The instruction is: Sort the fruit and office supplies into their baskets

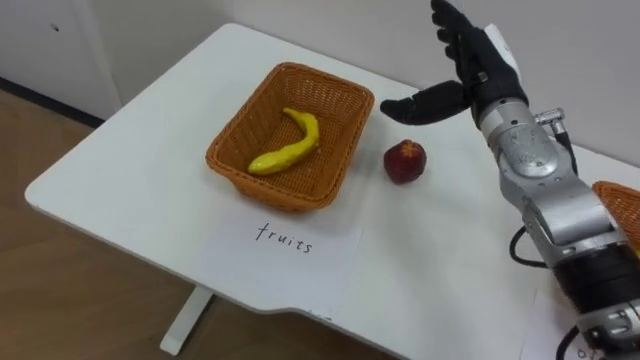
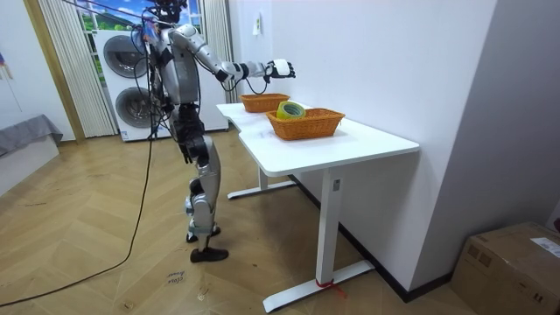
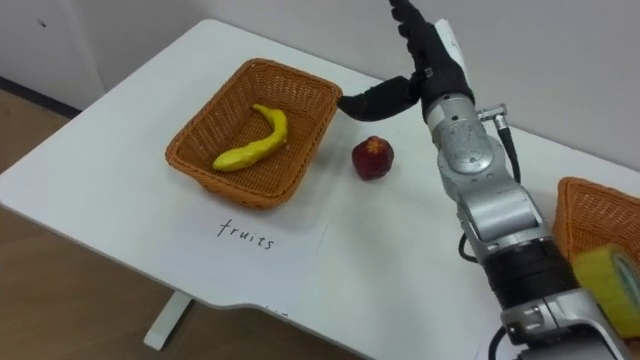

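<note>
Left eye view: my right hand (image 1: 470, 70) is spread and empty, hovering just beyond the apple (image 1: 405, 161), which sits on the surface (image 1: 130, 170) just beside the fruit basket (image 1: 352, 150). Risk: thumb clips the apple on descent and it rolls away, or wedges against the rim.

A paper sheet (image 1: 280, 262) just before the wicker basket (image 1: 270, 188) bears the handwritten word "fruits", seemingly all lowercase.
</note>
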{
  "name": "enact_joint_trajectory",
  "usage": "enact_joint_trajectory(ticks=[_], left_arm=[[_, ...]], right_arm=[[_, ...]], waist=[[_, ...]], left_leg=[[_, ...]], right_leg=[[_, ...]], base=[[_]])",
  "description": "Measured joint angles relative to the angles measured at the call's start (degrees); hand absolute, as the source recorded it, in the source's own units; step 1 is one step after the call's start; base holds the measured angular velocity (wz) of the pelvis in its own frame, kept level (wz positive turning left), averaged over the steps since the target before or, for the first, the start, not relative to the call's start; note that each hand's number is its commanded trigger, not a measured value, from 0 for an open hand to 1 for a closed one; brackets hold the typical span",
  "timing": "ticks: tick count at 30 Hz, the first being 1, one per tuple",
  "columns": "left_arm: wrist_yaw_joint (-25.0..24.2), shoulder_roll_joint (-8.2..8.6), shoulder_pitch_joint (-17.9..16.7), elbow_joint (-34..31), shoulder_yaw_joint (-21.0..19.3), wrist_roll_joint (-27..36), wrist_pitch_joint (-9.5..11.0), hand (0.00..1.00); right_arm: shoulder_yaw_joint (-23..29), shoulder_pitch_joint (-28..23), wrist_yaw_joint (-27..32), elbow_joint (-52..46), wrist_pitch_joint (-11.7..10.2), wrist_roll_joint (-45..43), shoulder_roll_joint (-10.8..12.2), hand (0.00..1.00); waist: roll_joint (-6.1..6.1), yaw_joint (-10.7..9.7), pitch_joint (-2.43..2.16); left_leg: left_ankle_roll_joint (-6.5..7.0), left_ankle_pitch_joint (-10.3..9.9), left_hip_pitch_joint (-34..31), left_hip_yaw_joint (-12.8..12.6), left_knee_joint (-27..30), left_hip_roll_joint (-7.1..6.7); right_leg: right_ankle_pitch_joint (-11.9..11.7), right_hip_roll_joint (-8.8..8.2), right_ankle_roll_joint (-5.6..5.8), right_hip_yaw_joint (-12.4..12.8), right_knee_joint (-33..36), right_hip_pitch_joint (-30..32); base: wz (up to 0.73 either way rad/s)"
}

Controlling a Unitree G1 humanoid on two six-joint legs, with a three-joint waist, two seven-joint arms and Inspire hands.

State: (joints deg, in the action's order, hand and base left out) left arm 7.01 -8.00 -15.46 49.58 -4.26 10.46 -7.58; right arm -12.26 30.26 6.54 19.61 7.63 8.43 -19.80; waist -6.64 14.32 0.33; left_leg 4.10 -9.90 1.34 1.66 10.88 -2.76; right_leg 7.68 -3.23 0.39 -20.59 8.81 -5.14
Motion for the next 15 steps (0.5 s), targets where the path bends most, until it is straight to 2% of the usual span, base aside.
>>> enact_joint_trajectory(ticks=[2,4,15], left_arm=[[0.1,0.24,-0.5,-1.1,0.5,0.1,0.0,0.0],[0.1,0.24,-0.5,-1.2,1.2,0.2,0.0,0.0],[-0.4,0.53,-1.6,-2.5,1.3,1.5,0.0,0.0]], right_arm=[[0.1,0.0,0.2,0.1,0.0,-0.1,0.2,0.0],[0.1,0.0,0.3,0.5,0.0,-0.1,0.3,0.0],[0.3,-0.2,0.3,4.1,0.0,-1.3,2.3,0.0]], waist=[[0.54,-0.2,-0.27],[1.05,-0.3,-0.35],[1.76,-1.5,0.11]], left_leg=[[0.0,0.0,0.0,0.0,0.0,0.0],[0.01,0.0,0.0,0.0,0.0,0.0],[0.07,0.1,-0.5,0.2,0.0,-0.03]], right_leg=[[0.0,-0.02,0.0,-0.1,0.0,0.0],[0.0,-0.05,0.0,-0.1,0.0,0.0],[0.0,-0.11,0.01,-0.6,0.0,0.3]], base=[[0.0],[0.0],[0.01]])
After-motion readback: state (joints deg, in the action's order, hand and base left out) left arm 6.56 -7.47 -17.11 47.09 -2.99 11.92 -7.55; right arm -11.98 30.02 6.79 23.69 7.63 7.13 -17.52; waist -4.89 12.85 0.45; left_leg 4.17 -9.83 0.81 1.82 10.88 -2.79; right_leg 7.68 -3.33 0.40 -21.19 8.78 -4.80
